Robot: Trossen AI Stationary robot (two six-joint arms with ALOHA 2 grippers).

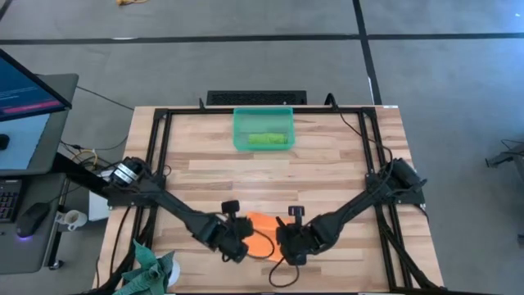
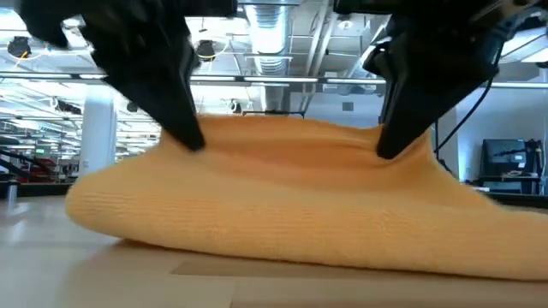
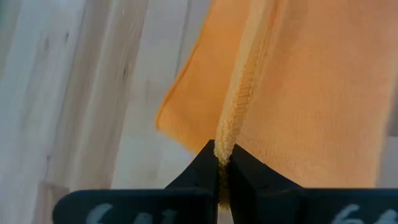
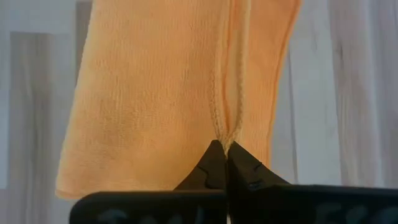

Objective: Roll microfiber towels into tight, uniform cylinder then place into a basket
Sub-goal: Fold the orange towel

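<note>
The orange towel lies folded near the table's near edge, between my two grippers; it fills the low view. My left gripper is shut on its left part, my right gripper on its right part. The lime green towel lies rolled inside the teal-green basket at the table's far middle. My left gripper pinches the towel's hemmed edge between its two fingertips, coming from above. The edge is drawn up into a ridge while the towel's lower fold rests on the table. My right gripper pinches two hemmed edges together between its fingertips, from above. The cloth there is raised off the table and the rest lies on the wood.
A darker teal-green cloth lies at the table's near left corner. A black frame runs along the table's left, right and far sides. A monitor, keyboard and mouse stand left of the table. Bare wood lies between basket and towel.
</note>
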